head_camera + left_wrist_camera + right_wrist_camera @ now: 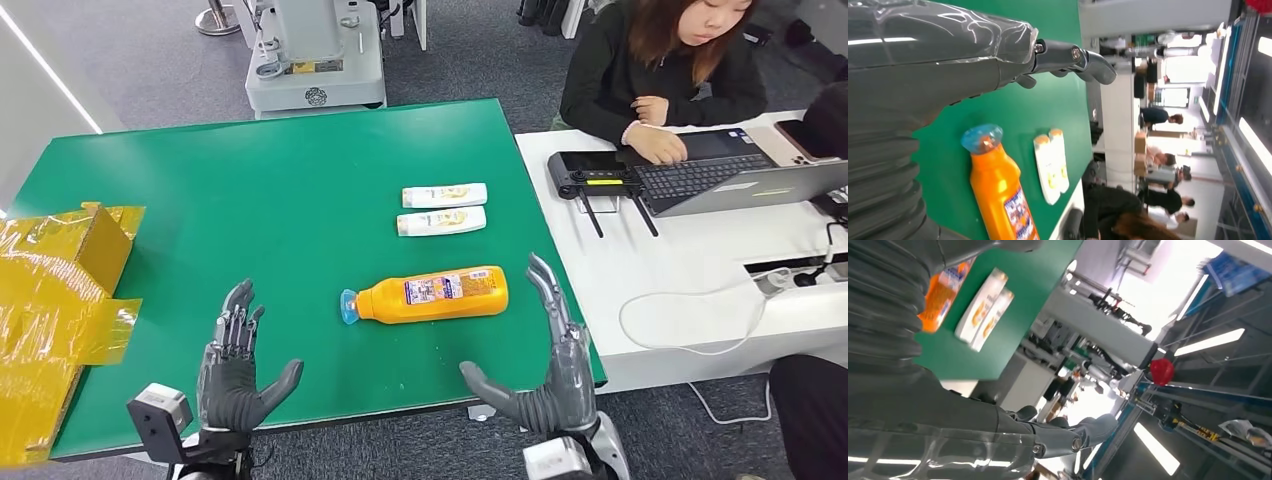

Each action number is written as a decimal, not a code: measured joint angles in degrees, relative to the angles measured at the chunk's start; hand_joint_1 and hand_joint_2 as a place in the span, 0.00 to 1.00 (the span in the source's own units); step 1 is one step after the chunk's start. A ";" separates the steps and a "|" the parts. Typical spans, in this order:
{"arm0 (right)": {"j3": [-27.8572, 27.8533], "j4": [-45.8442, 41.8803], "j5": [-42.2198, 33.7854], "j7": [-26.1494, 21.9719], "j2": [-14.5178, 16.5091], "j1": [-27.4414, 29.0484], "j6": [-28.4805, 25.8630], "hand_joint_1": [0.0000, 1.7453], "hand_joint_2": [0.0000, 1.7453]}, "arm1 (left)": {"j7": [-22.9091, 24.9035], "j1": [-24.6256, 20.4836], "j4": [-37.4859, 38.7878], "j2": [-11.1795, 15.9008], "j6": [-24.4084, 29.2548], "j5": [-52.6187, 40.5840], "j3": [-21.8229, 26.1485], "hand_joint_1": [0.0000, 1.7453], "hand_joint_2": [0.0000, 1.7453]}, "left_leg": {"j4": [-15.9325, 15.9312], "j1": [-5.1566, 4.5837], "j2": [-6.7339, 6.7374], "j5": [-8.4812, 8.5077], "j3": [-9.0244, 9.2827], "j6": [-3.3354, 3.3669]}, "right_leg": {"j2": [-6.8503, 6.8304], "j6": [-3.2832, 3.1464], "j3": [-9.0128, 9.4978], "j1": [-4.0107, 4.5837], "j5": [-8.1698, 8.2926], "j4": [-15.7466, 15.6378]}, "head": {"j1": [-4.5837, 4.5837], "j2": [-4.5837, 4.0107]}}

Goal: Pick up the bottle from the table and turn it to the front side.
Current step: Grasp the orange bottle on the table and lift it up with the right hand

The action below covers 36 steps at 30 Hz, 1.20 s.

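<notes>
Where the head view looks down on the green table (250,200), the orange bottle (430,295) lies on its side, long axis from 9 to 3 o'clock, blue cap (348,306) at 9. Left hand (235,365) at 7 o'clock and right hand (545,375) at 5 o'clock, both empty, fingers spread, flank it. Two white tubes (443,208) lie at 12. Left wrist view: bottle (1000,192) beside tubes (1052,166). Right wrist view: tubes (983,307), bottle (940,292).

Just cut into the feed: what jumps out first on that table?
An orange bottle lies on its side near the front of the green table, blue cap toward the left hand. Both hands are open, the right hand beside the bottle's base. Two white tubes lie just beyond.
</notes>
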 joint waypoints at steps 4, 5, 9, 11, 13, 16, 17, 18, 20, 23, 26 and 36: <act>-3.55 4.62 4.87 2.39 0.14 -6.13 3.70 0.00 1.00 | 0.13 -3.30 2.99 -0.80 -0.84 0.46 -0.63 0.00 1.00 | 0.01 0.00 0.05 0.06 0.01 0.04 | 0.03 0.03 0.00 0.00 0.09 0.00 | 0.01 0.00; -3.95 6.26 5.45 2.97 0.13 -7.96 4.61 0.00 1.00 | 0.13 -3.98 3.69 -0.92 -0.94 0.63 -0.74 0.00 1.00 | 0.01 0.00 0.07 0.07 0.01 0.04 | 0.05 0.03 0.00 0.00 0.12 0.01 | 0.01 0.00; -4.29 14.72 6.50 6.02 0.05 -16.61 9.37 0.00 1.00 | 0.17 -6.49 6.28 -1.20 -1.60 1.47 -1.29 0.00 1.00 | 0.03 0.00 0.23 0.12 0.03 0.07 | 0.19 0.01 -0.01 0.00 0.20 0.01 | -0.01 0.00; -4.24 19.18 5.32 7.59 0.07 -20.90 12.98 0.00 1.00 | 0.43 -7.68 7.37 -1.21 -2.25 1.90 -1.70 0.00 1.00 | 0.03 0.00 0.24 0.15 0.03 0.11 | 0.19 0.01 -0.01 0.00 0.21 0.02 | -0.01 0.00; -4.14 23.41 1.89 9.05 0.08 -24.71 18.87 0.00 1.00 | 0.91 -8.66 8.30 -1.29 -3.25 2.19 -2.15 0.00 1.00 | 0.04 0.00 0.23 0.16 0.03 0.12 | 0.18 0.00 -0.01 0.00 0.21 0.03 | 0.00 0.00; -3.61 30.30 -4.82 10.96 0.01 -30.08 29.03 0.00 1.00 | 1.43 -10.02 9.77 -1.44 -4.75 2.60 -2.74 0.00 1.00 | 0.04 -0.01 0.24 0.16 0.02 0.12 | 0.18 0.00 -0.02 0.00 0.23 0.04 | 0.00 0.00; -3.19 32.96 -6.41 11.37 -0.11 -32.06 31.58 0.00 1.00 | 1.53 -10.48 10.30 -1.44 -5.19 2.85 -2.94 0.00 1.00 | 0.05 -0.01 0.24 0.16 0.02 0.12 | 0.18 -0.01 -0.02 0.00 0.23 0.04 | 0.01 0.00; -2.56 35.77 -7.44 11.63 -0.29 -34.20 33.65 0.00 1.00 | 1.67 -10.95 10.86 -1.43 -5.55 3.13 -3.12 0.00 1.00 | 0.05 -0.01 0.24 0.16 0.02 0.12 | 0.18 0.00 -0.02 0.00 0.24 0.04 | 0.00 0.00; -0.77 41.31 -8.37 12.02 -0.80 -38.50 37.17 0.00 1.00 | 1.94 -11.77 12.05 -1.39 -6.10 3.70 -3.28 0.00 1.00 | 0.06 -0.01 0.22 0.16 0.01 0.13 | 0.17 0.00 -0.03 0.00 0.24 0.04 | 0.00 0.00; 2.66 48.69 -9.01 12.66 -1.53 -44.29 41.76 0.00 1.00 | 2.03 -12.50 13.57 -1.23 -6.61 4.50 -3.30 0.00 1.00 | 0.07 -0.01 0.20 0.17 0.00 0.13 | 0.15 0.01 -0.03 0.00 0.24 0.04 | 0.00 0.00; 6.38 54.62 -8.31 13.75 -1.88 -49.26 45.51 0.00 1.00 | 2.03 -13.05 14.79 -0.92 -7.04 5.09 -3.30 0.00 1.00 | 0.08 -0.01 0.21 0.17 0.00 0.13 | 0.16 0.01 -0.04 0.00 0.24 0.05 | 0.01 0.00; 20.13 65.90 -5.76 16.58 -1.88 -62.45 55.16 0.00 1.00 | 2.05 -13.74 16.80 0.06 -9.01 7.75 -3.27 0.00 1.00 | 0.08 -0.01 0.20 0.17 -0.02 0.13 | 0.16 0.01 -0.05 0.01 0.24 0.07 | 0.00 0.00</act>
